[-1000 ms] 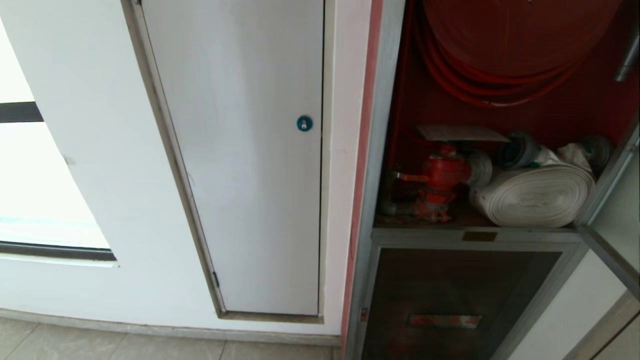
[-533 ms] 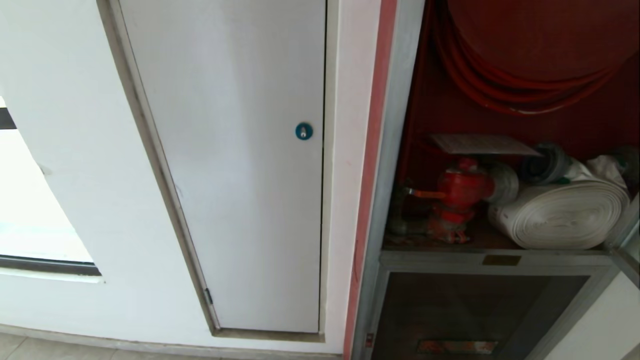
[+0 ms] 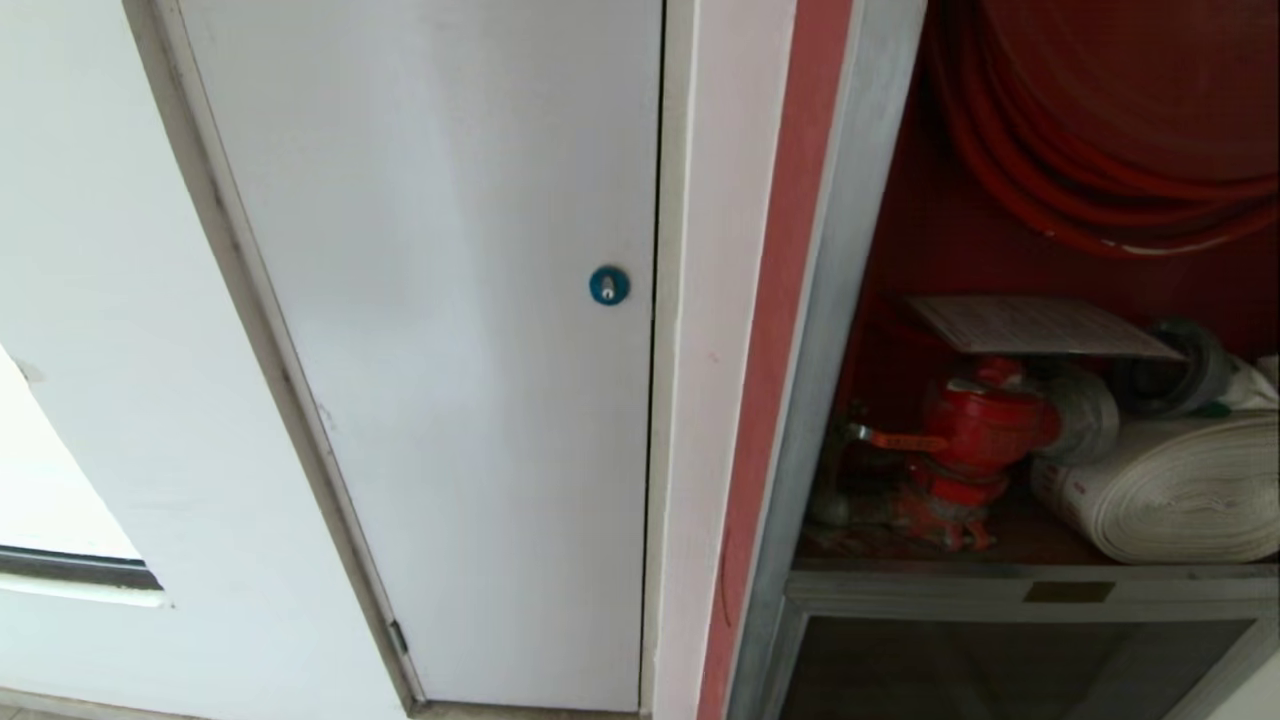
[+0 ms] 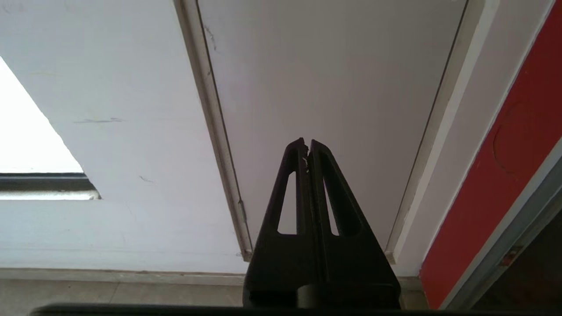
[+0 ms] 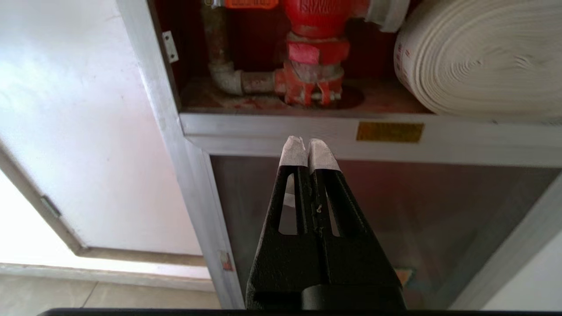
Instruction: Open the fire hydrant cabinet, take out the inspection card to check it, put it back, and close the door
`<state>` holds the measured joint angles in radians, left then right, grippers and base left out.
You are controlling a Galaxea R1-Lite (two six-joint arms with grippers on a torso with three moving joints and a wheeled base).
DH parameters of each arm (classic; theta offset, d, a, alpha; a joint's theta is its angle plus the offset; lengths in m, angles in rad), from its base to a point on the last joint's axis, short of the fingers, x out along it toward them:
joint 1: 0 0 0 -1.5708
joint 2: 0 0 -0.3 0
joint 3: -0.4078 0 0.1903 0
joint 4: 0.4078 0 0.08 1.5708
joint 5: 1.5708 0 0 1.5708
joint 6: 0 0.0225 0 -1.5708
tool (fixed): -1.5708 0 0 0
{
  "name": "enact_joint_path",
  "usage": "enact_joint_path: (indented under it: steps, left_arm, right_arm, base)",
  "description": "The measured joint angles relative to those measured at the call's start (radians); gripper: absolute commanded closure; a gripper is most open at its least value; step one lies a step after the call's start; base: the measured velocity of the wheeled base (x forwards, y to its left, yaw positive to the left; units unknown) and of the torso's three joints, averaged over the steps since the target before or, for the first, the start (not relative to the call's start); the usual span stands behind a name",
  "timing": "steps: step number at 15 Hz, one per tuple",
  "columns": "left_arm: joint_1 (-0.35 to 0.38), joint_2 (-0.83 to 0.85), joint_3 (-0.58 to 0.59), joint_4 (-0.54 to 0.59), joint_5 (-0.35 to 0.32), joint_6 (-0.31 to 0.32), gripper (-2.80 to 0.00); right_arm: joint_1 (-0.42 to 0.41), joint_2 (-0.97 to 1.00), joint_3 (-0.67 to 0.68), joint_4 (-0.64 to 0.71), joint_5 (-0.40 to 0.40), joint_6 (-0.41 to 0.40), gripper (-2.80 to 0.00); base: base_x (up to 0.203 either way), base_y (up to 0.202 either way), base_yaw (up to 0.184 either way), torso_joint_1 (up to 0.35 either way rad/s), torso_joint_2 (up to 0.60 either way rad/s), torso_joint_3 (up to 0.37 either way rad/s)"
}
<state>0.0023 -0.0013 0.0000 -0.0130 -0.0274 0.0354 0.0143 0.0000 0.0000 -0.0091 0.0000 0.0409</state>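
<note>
The fire hydrant cabinet point(image 3: 848, 300) stands open at the right of the head view, a silver frame around a dark red interior. The inspection card point(image 3: 1035, 327) lies flat on top of the red valve point(image 3: 975, 430), beside the white rolled hose point(image 3: 1180, 495) and below the red hose reel point(image 3: 1100, 120). The door is out of view. Neither arm shows in the head view. My right gripper point(image 5: 306, 142) is shut and empty, in front of the silver sill under the valve point(image 5: 322, 26). My left gripper point(image 4: 307, 142) is shut and empty, facing a white wall panel.
A plain white panel with a round blue lock point(image 3: 609, 286) fills the wall left of the cabinet, with a red strip point(image 3: 790, 300) between them. A smaller dark glass panel point(image 5: 417, 210) sits below the sill. Floor tiles point(image 4: 109, 294) run along the wall's foot.
The whole head view has shifted: the wall and cabinet look larger and sit lower, the cabinet also further right, so the camera has moved closer. The open door's frame has left the right edge.
</note>
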Motion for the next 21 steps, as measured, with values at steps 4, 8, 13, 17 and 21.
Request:
enact_joint_path:
  steps: [4,8,13,17,21]
  left_arm:
    - [0.0,0.0,0.0,0.0,0.0,0.0,0.0]
    - [0.0,0.0,0.0,0.0,0.0,0.001,0.0]
    - [0.001,0.0,0.0,0.0,0.002,0.001,0.0]
    - [0.001,0.0,0.0,0.0,0.002,0.001,0.0]
    - [0.001,0.0,0.0,0.0,0.001,0.001,0.0]
  right_arm:
    - [0.0,0.0,0.0,0.0,0.0,0.0,0.0]
    - [0.001,0.0,0.0,0.0,0.0,0.0,0.0]
    - [0.001,0.0,0.0,0.0,0.0,-0.003,0.0]
    - [0.001,0.0,-0.001,0.005,0.0,-0.006,0.0]
    - [0.001,0.0,-0.002,0.009,-0.003,-0.004,0.0]
  base:
    - [0.195,0.0,-0.001,0.005,0.0,0.002]
    - [0.196,0.0,0.001,0.0,0.0,0.003]
    - [0.097,0.0,-0.001,0.002,0.0,0.001]
    - [0.0,0.0,0.0,0.0,0.0,0.0]
    - [0.0,0.0,0.0,0.0,0.0,0.0]
